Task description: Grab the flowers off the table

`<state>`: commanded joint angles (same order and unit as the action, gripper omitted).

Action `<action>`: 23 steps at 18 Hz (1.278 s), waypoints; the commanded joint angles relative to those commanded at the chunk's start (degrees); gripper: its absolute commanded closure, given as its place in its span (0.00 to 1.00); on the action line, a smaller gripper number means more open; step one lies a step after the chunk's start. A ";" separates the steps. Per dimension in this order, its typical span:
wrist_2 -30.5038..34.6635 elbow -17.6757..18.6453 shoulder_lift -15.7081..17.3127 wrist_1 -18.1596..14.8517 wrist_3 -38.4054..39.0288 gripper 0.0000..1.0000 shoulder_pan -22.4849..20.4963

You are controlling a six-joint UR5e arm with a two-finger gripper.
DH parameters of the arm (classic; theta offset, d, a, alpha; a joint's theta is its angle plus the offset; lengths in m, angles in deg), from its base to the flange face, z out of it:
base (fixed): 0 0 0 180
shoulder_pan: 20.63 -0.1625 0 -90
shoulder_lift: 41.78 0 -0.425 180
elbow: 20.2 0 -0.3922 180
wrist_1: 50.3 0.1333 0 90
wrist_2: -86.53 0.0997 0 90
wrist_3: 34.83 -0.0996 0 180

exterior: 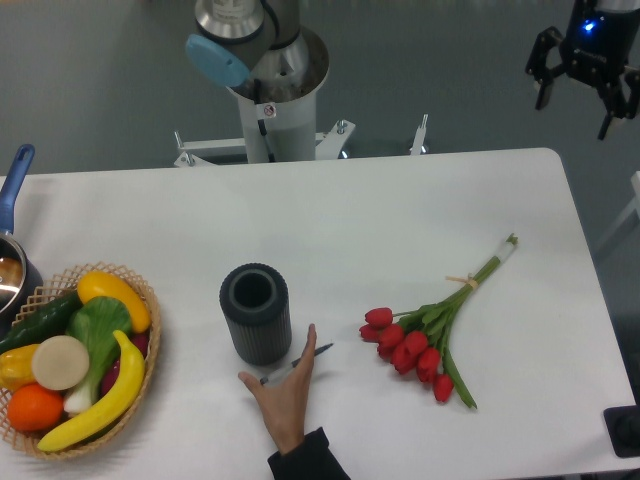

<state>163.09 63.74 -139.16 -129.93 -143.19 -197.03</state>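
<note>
The flowers [425, 335], a small bunch of red tulips with green stems tied by a thin band, lie flat on the white table [400, 210] at the right of centre, heads toward the front and stems pointing to the back right. My gripper [578, 100] hangs high at the top right, beyond the table's far right corner and well away from the flowers. Its dark fingers [545, 88] are spread apart with nothing between them, so it is open.
A dark ribbed cylinder vase [256, 312] stands near the table's middle front. A person's hand [285, 392] holding a pen [297, 365] rests just in front of it. A wicker basket [85, 360] of fruit and vegetables sits front left, beside a pot [12, 270]. The arm's base [270, 80] stands behind the table.
</note>
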 joint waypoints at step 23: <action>-8.44 1.23 -1.75 6.31 18.18 0.00 1.41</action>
<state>154.65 64.97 -140.91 -123.62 -125.01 -195.62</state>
